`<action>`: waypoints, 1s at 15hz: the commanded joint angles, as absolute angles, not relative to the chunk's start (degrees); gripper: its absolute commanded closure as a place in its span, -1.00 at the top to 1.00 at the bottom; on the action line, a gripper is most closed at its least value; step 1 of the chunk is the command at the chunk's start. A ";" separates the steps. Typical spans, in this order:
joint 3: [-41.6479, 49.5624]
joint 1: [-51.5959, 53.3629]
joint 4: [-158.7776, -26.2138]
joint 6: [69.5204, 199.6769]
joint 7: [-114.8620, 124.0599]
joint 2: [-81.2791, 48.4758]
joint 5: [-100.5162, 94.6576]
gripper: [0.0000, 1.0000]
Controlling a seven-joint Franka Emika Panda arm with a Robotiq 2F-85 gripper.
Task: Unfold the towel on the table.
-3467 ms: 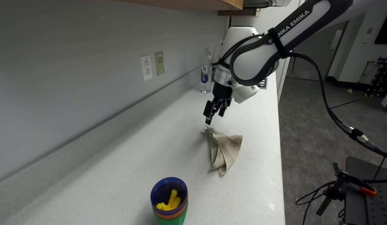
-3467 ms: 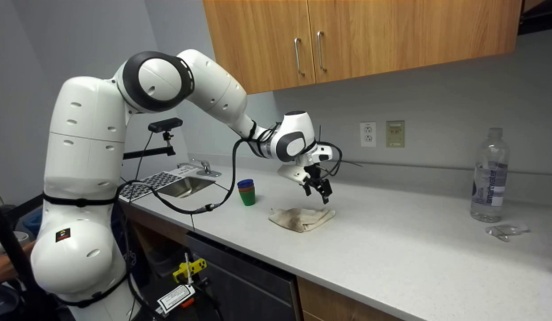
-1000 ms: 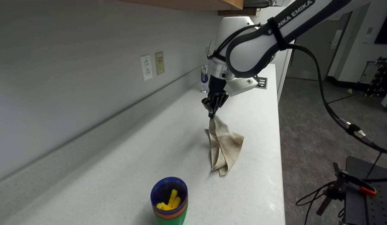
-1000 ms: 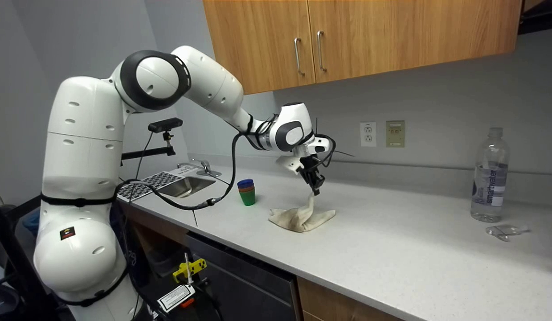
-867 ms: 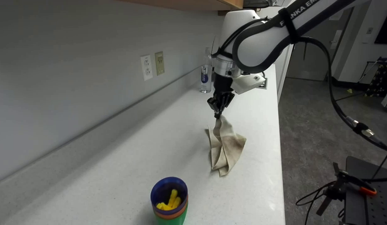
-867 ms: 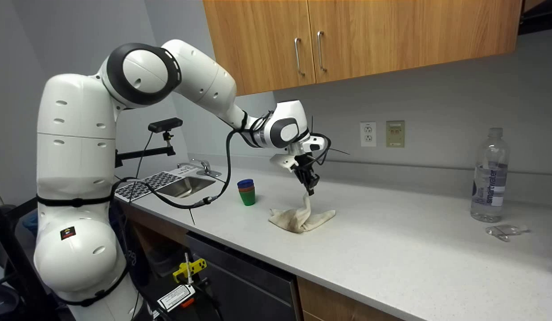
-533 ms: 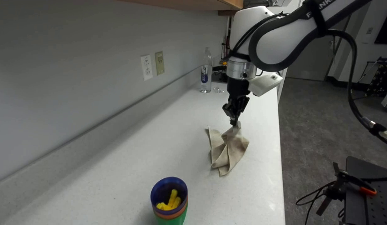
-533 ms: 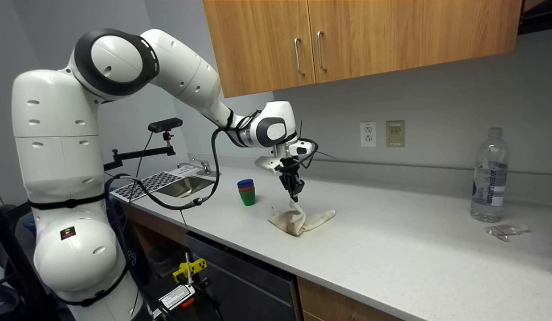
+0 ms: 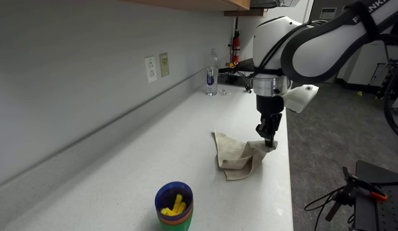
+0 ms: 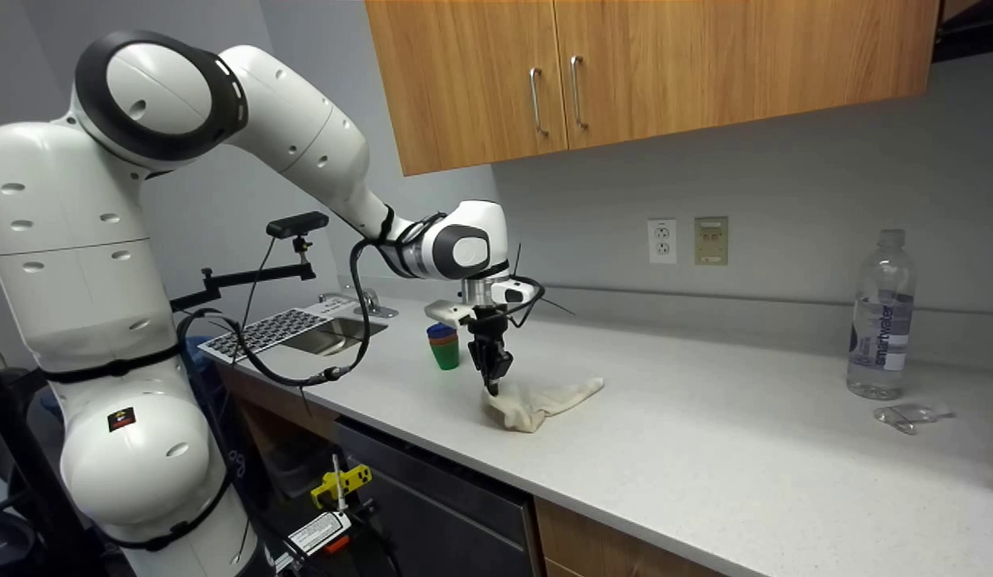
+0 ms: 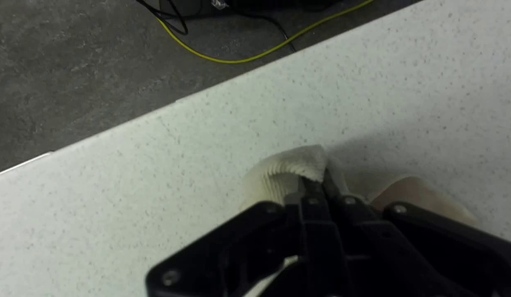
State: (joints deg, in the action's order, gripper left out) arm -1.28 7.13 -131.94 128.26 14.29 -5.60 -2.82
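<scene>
A beige towel (image 9: 231, 149) lies rumpled and partly folded on the white countertop (image 9: 137, 179). Its far corner rests flat, while the near-edge side is raised and pulled over in a curl. My gripper (image 9: 269, 145) points down close to the counter's front edge, shut on a corner of the towel, with a bit of cloth sticking out past the fingertips. From the wrist view, the cloth (image 11: 294, 161) bends round the closed fingers (image 11: 315, 189). In an exterior view the towel (image 10: 548, 401) stretches from beneath the gripper towards the right; part of it is hidden.
Stacked cups (image 9: 176, 224) with yellow pieces inside stand near the towel. A water bottle (image 9: 211, 78) is by the wall, a small clear object (image 10: 909, 415) near it. The counter's front edge (image 9: 289, 173) drops to the floor. A sink (image 10: 328, 336) lies beyond the cups.
The gripper, open above the towel at first, shut on a corner and lifted it. It has since carried that corner across to the counter's front edge and lowered it, opening the fold somewhat.
</scene>
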 commanded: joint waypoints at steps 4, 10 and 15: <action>-1.52 5.29 -137.71 126.71 13.83 -2.28 -3.43 -0.99; -1.77 4.87 -138.33 124.42 11.75 -2.01 -0.66 -0.29; -1.64 4.91 -138.32 121.81 11.20 -1.59 -2.27 0.47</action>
State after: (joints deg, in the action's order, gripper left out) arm -1.10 5.92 -137.22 122.58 13.02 -3.85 -1.64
